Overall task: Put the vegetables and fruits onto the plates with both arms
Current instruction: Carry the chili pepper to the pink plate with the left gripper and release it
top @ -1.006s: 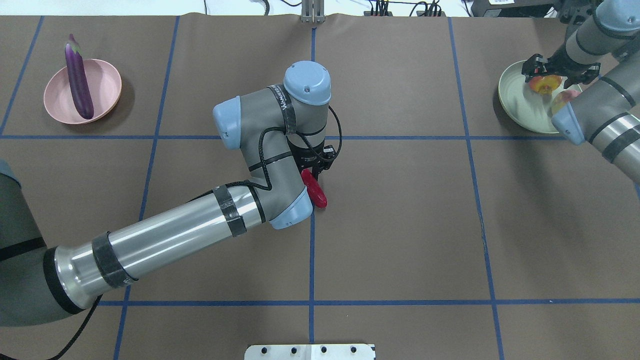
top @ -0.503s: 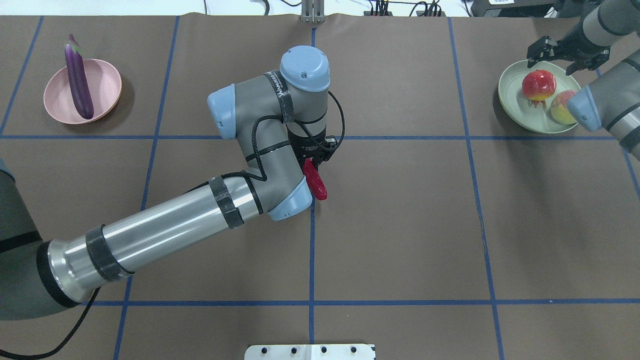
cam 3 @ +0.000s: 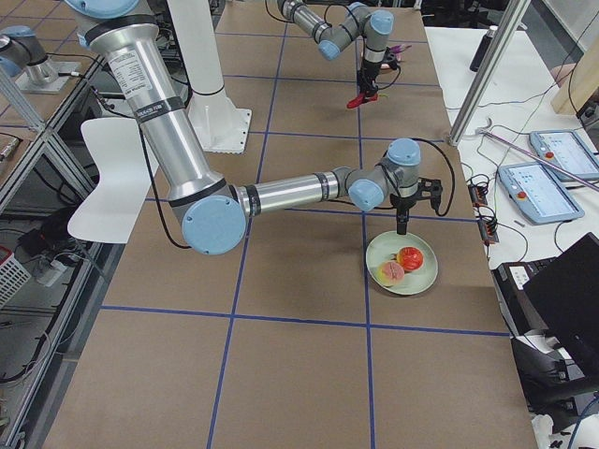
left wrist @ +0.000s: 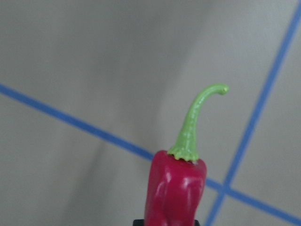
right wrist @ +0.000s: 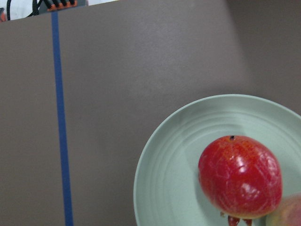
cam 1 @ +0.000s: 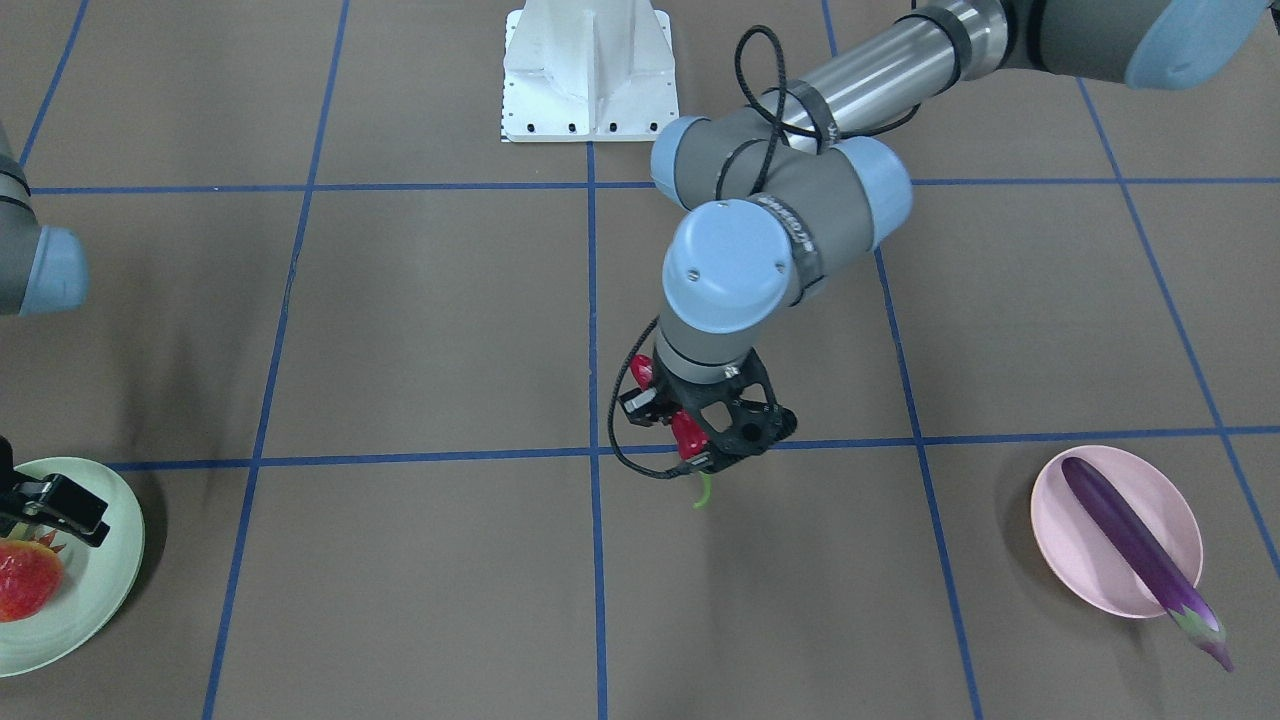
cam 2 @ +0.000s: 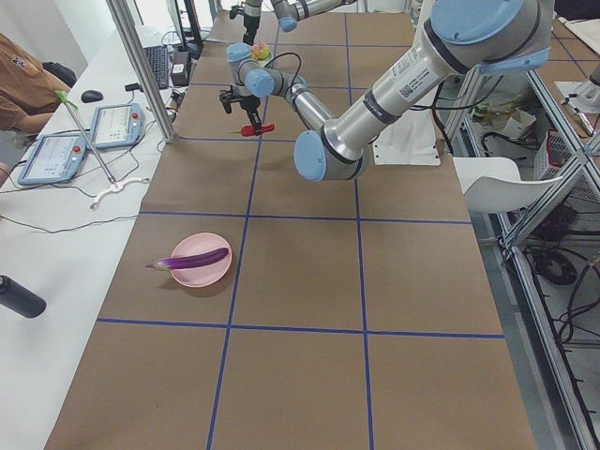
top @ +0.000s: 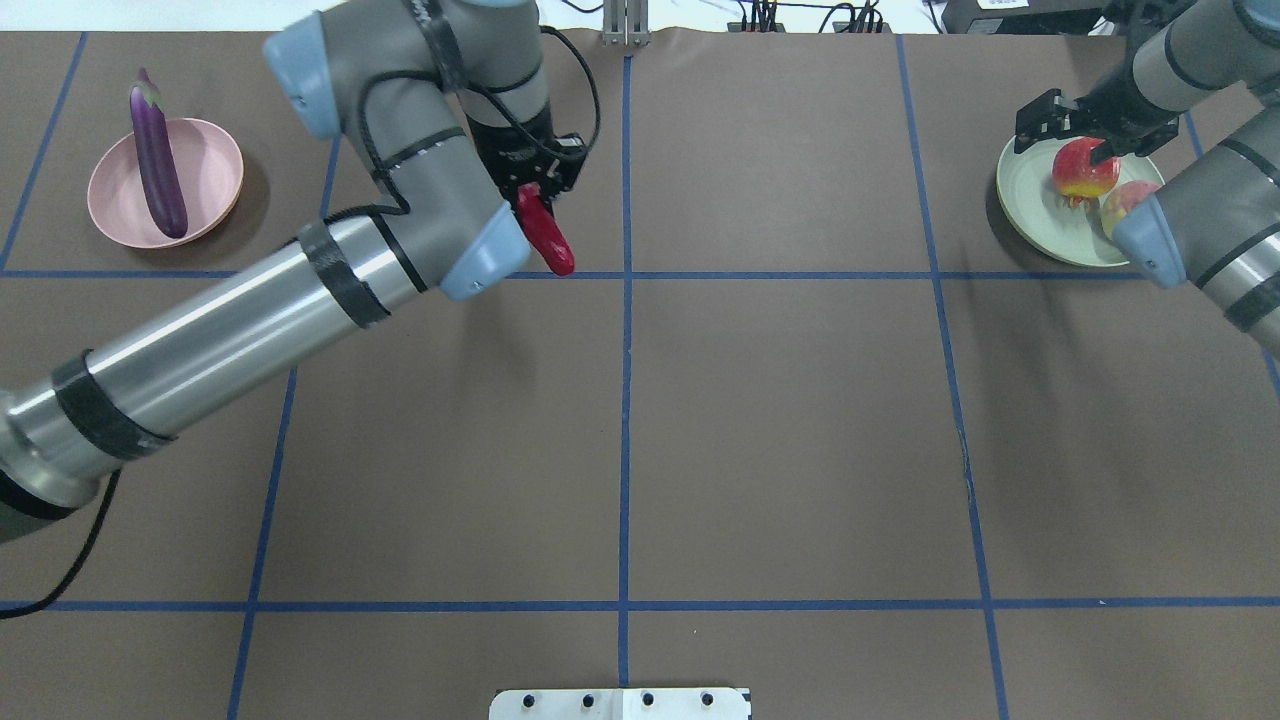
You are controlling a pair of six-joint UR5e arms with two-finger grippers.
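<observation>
Brown table (top: 800, 450) with a grid of blue tape lines. Left arm (top: 230, 320), long and silver: comes in from the near left and bends over the far left half, wrist pointing down. Right arm (top: 1210, 230): comes in from the right edge and reaches over the far right corner. White base block (cam 1: 588, 70) at the middle of the near edge. Far left, pale pink plate (top: 215, 165); far right, pale mint green plate (top: 1030, 210), well apart from the pink one. Across the pink plate, long purple eggplant (top: 157, 160), cap end sticking out past the far rim. Left gripper (top: 532, 188): hangs above the table between the pink plate and the centre line, fingers clamped on the red chili (top: 545, 235). Chili held clear of the surface, well apart from both plates, red tip slanting toward the near side, curved green stem poking out toward the far side. Right gripper (top: 1085, 140): hovers over the far part of the green plate, fingers spread wide, gripping nothing. On the green plate, glossy red-orange round fruit (top: 1083, 170), spiky crown turned toward the near side. Just beside it on the right, small pale peach (top: 1120, 205), partly hidden by the right arm's blue cap.
</observation>
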